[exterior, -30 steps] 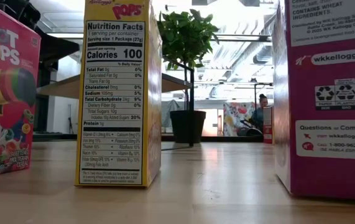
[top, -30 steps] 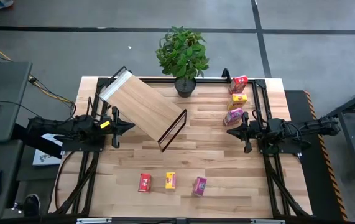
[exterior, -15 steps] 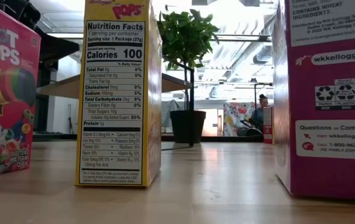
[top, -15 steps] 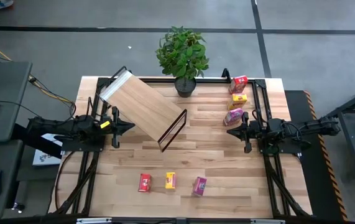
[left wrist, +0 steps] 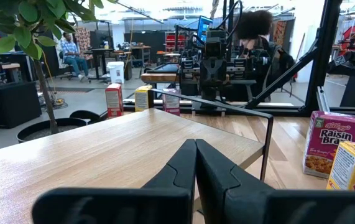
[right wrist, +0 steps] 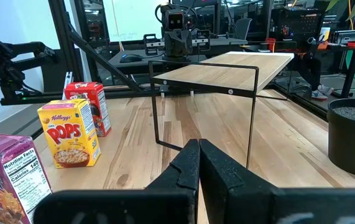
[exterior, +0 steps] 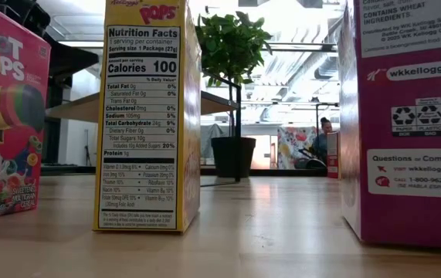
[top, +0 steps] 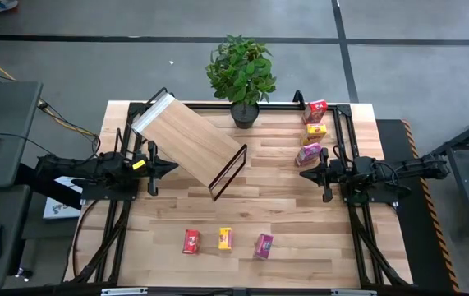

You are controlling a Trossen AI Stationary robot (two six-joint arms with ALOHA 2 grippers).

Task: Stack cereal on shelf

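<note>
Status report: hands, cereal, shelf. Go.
Left hand shut, empty, beside shelf. Right hand shut, empty. Six cereal boxes on table, none on shelf. Potted plant behind shelf.

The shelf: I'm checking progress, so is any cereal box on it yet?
No: in the high view the shelf board is bare, with three boxes near the front edge and three by the right gripper.

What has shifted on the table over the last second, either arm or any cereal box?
Nothing visibly changed. Both arms wait at the table's sides, left pincer and right pincer shut and empty; the shelf, three cereal boxes at the front and three at the right rear sit as before.
</note>
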